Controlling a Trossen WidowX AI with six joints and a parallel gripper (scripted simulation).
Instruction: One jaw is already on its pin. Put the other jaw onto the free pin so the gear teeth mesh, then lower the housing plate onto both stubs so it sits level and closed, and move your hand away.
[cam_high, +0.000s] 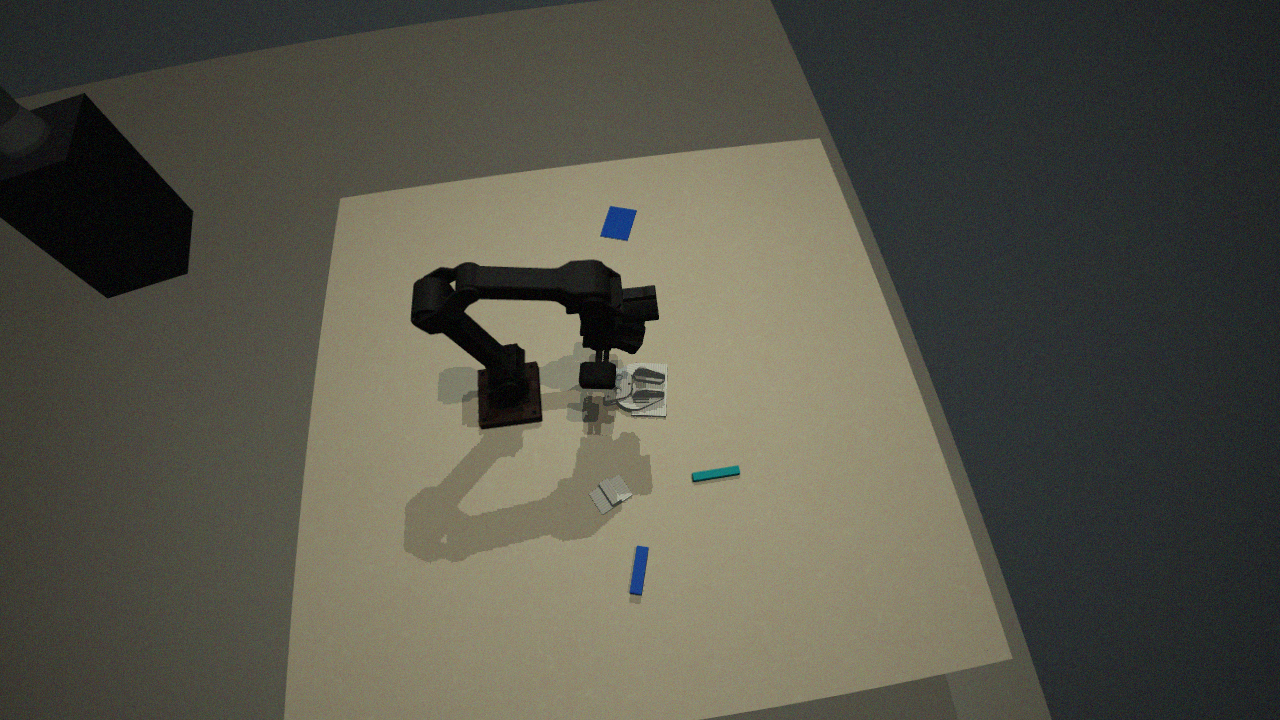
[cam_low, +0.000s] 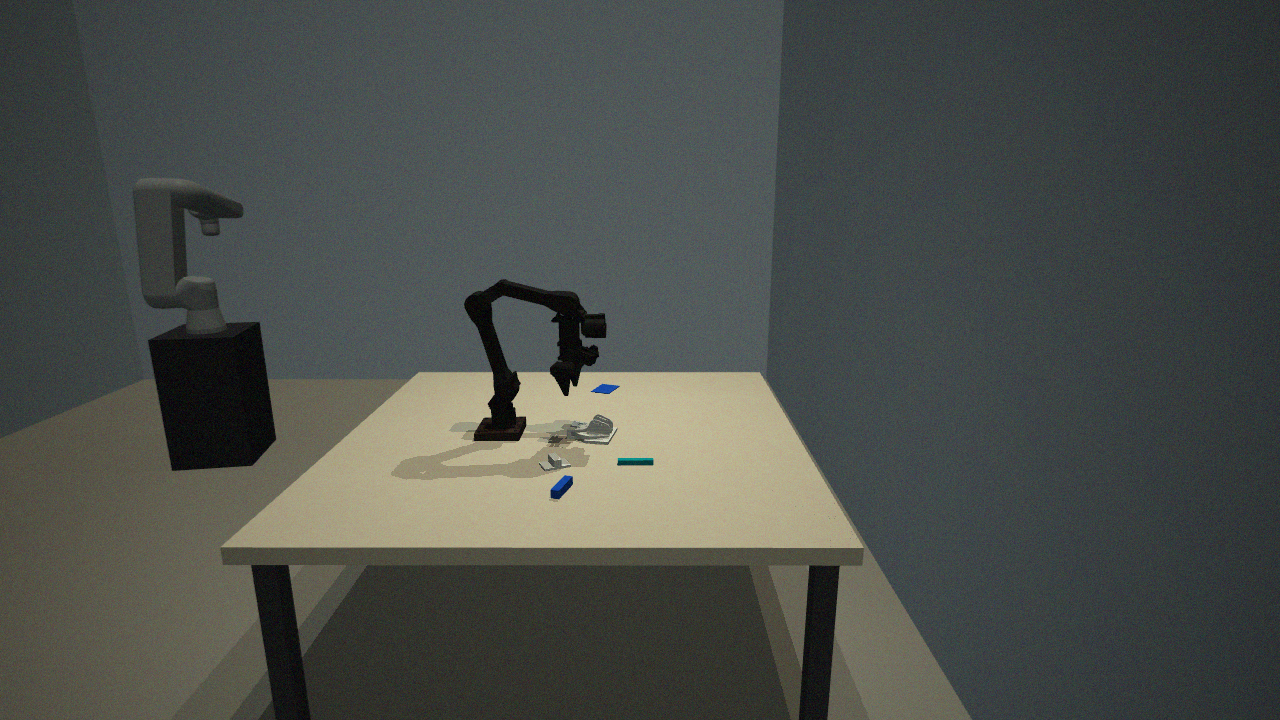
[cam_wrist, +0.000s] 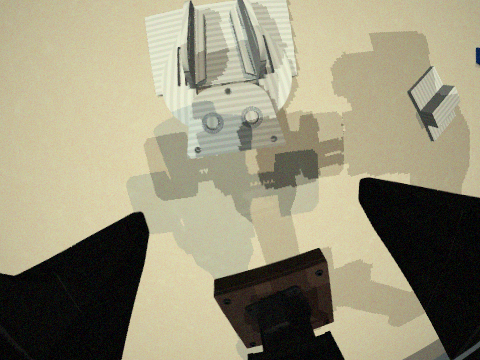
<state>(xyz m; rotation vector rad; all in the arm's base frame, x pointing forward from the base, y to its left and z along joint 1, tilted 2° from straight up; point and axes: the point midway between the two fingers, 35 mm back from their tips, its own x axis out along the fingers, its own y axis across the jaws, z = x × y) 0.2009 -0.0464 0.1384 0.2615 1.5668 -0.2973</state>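
The housing plate (cam_wrist: 235, 105), pale and striped, lies over the rear ends of the two jaws and looks flat. Two round stubs (cam_wrist: 212, 121) (cam_wrist: 251, 116) show at its ringed holes. The left jaw (cam_wrist: 175, 100) and right jaw (cam_wrist: 285, 80) curve out from under the plate, with upright dark-edged fingers further forward. Their gear teeth are hidden beneath the plate. The striped base board (cam_high: 657, 407) (cam_wrist: 162, 35) lies under the mechanism. My gripper (cam_low: 570, 388) (cam_wrist: 254, 207) is open and empty, raised above the table on the arm-base side of the plate, touching nothing.
A grey stepped block (cam_high: 610, 494) (cam_low: 554, 462) (cam_wrist: 425, 90) lies to one side. A teal bar (cam_high: 716, 474) (cam_low: 635, 462), a blue bar (cam_high: 639, 570) (cam_low: 561, 487) and a flat blue square (cam_high: 618, 222) (cam_low: 605, 388) lie further out. My brown arm base (cam_wrist: 270, 270) stands behind the mechanism.
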